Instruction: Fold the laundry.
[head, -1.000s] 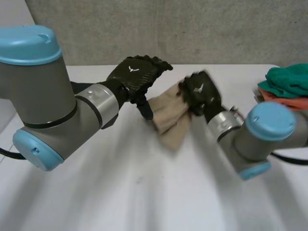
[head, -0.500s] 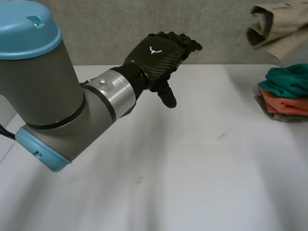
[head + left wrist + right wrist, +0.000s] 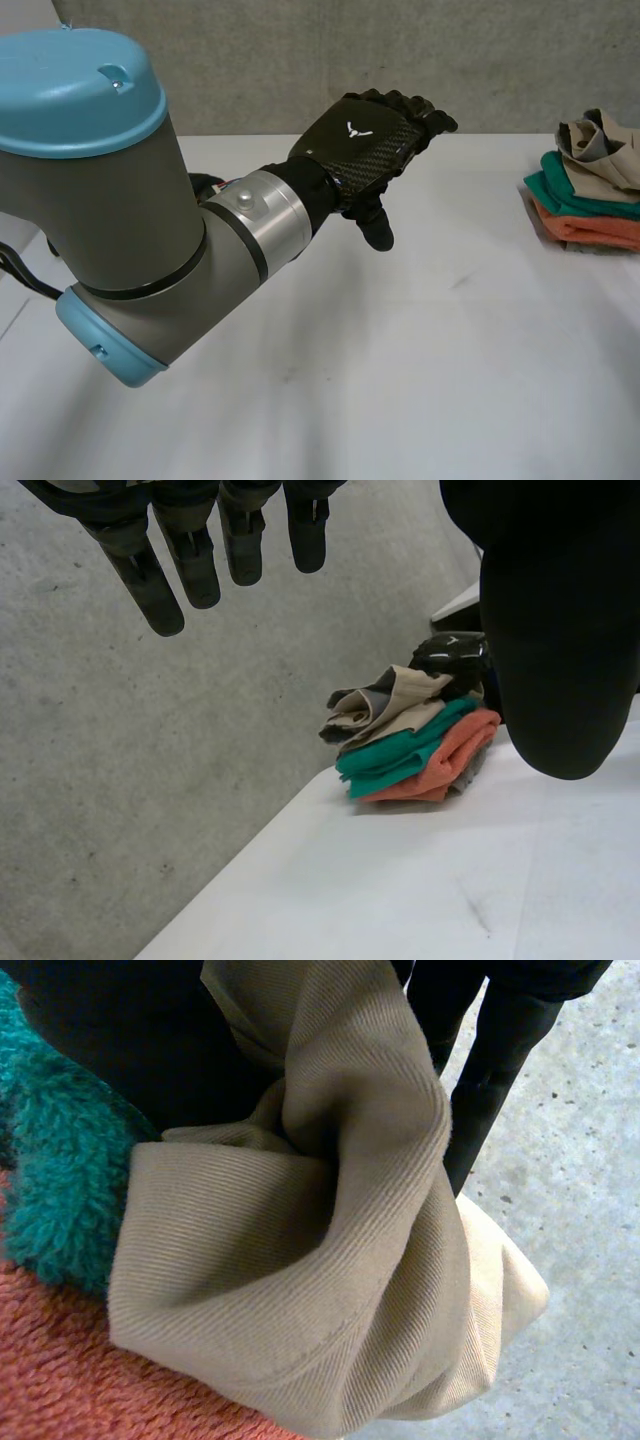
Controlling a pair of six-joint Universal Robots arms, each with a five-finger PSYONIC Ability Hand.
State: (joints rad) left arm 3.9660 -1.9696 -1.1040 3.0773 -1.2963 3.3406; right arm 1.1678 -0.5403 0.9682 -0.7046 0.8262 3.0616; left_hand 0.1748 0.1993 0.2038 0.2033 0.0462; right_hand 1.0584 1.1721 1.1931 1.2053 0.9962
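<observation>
- white table: plain matte top with a few faint scuffs, runs across the whole scene
- grey concrete wall: rough and speckled, right behind the table's far edge
- left arm: grey with light-blue caps, reaches from near left toward the middle of the table
- left hand: hangs above the table's far middle, fingers straight and spread, thumb apart, nothing in it
- stack of laundry: far right on the table, close to the wall, four cloths one on another
- orange cloth: second from the bottom, on a grey-brown cloth, folded flat, terry look
- teal cloth: on the orange one, folded, fuzzy pile
- beige cloth: top of the stack, ribbed twill weave with a stitched hem, bunched and rumpled, not folded flat, touches the teal cloth
- right hand: at the stack's far side, the beige cloth's upper part bunched between thumb and straight fingers, looks pinched
</observation>
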